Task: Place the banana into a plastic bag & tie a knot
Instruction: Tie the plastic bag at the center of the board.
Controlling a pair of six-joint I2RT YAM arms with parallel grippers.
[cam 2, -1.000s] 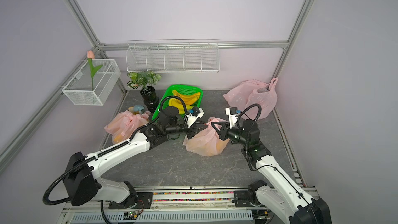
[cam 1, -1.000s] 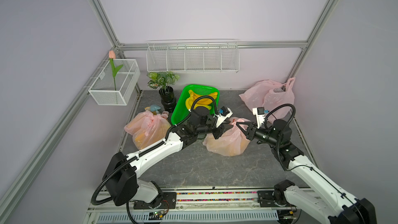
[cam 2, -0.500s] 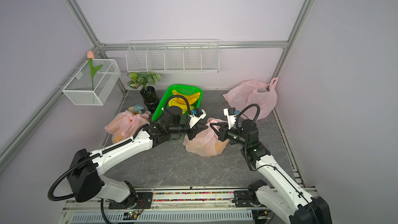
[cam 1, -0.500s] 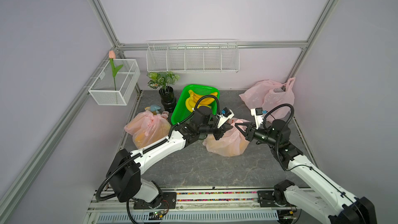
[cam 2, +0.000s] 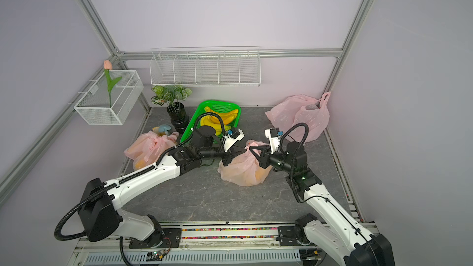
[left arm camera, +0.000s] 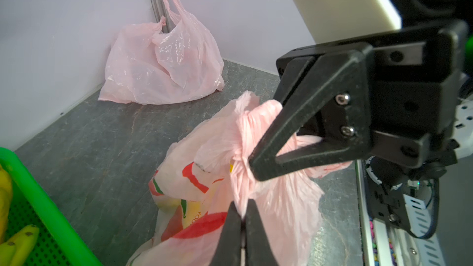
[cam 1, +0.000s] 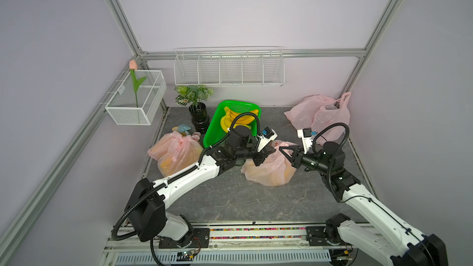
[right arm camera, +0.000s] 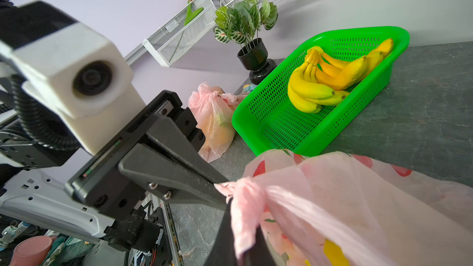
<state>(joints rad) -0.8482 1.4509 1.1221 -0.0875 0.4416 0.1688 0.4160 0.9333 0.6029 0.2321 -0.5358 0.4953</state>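
Pinching the twisted neck of the plastic bag [cam 1: 271, 172] from opposite sides, left end effector [left arm camera: 242, 213] and right end effector [left arm camera: 253, 167] alike, likely to draw the knot tight.

Through the pink bag [cam 2: 238, 172] the banana [cam 2: 259, 174] is only an orange-yellow blur. At ten o'clock on the desk [cam 1: 230, 200], a tied bag [cam 1: 176, 152] half hides a mushroom figure [cam 1: 184, 128].

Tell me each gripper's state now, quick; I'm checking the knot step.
Left gripper: closed on a twisted strand of the pink bag.
Right gripper: closed on another strand of that bag.
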